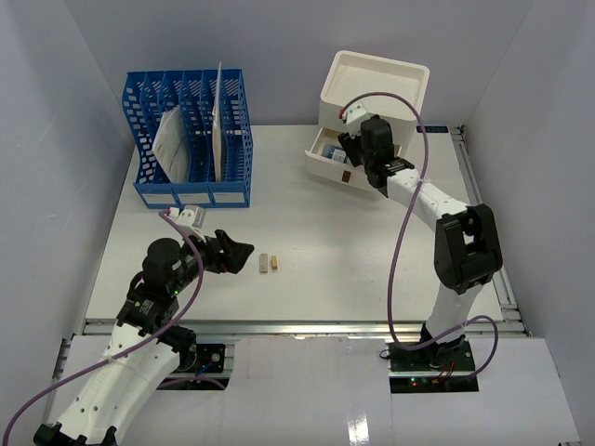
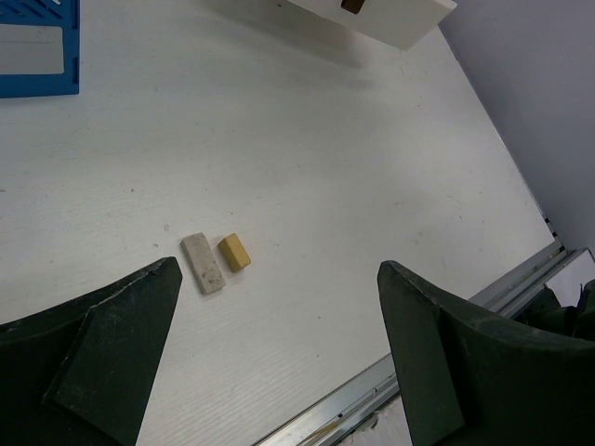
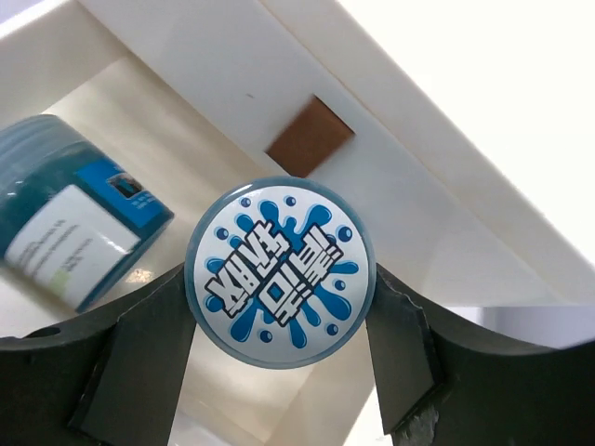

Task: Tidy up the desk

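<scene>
The desk (image 1: 372,251) is a white tabletop. A grey eraser (image 1: 264,264) and a yellow eraser (image 1: 274,264) lie side by side near its front; they also show in the left wrist view, grey (image 2: 203,263) and yellow (image 2: 234,252). My left gripper (image 1: 244,255) is open and empty, just left of them, well above the desk (image 2: 279,269). My right gripper (image 1: 351,160) is shut on a round jar with a blue-and-white splash-print lid (image 3: 279,269), held over the open drawer (image 1: 321,165) of the white drawer box (image 1: 376,88). A blue round container (image 3: 74,223) lies inside the drawer.
A blue slotted file rack (image 1: 191,139) with papers stands at the back left. A metal rail (image 1: 307,327) runs along the desk's near edge, and shows in the left wrist view (image 2: 409,381). A brown patch (image 3: 310,137) marks a drawer front.
</scene>
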Controlling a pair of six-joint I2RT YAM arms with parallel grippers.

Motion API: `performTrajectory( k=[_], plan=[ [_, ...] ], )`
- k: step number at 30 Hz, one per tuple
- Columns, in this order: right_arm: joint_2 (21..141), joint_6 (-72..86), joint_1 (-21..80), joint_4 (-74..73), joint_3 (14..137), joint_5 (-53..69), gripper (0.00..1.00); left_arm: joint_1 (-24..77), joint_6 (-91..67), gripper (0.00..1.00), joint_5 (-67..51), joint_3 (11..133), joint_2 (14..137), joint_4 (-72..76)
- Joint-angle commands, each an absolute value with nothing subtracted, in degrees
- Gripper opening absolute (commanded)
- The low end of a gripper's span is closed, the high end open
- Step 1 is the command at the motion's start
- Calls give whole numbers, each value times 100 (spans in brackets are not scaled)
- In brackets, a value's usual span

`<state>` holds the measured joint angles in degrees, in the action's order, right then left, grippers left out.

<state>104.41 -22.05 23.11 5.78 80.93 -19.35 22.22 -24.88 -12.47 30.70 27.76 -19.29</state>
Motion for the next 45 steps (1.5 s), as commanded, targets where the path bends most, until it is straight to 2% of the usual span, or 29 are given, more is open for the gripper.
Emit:
performTrajectory(
  k=[1, 5, 10, 22, 28, 45],
  plan=[
    [10486, -3888, 2982, 1124, 8646, -3640, 22, 2215, -2470, 98, -1264, 3039, 2709, -1907],
    [10951, -4973, 3255, 974, 9088, -4352, 23, 2206, -2468, 98, -1276, 3032, 2667, -1909],
    [11180, -5475, 3314, 879, 9378, -4763, 23, 2206, -2461, 98, -1283, 3032, 2584, -1907],
    [11163, -6402, 3250, 694, 9004, -5031, 33, 2206, -2461, 98, -1328, 3024, 2575, -1890],
    [11131, -6436, 3126, 381, 8884, -5125, 38, 2206, -2461, 98, -1355, 3024, 2603, -1890],
    [10887, -5892, 3031, -739, 8574, -5179, 39, 2213, -2477, 98, -1397, 3023, 2575, -1888]
  ],
)
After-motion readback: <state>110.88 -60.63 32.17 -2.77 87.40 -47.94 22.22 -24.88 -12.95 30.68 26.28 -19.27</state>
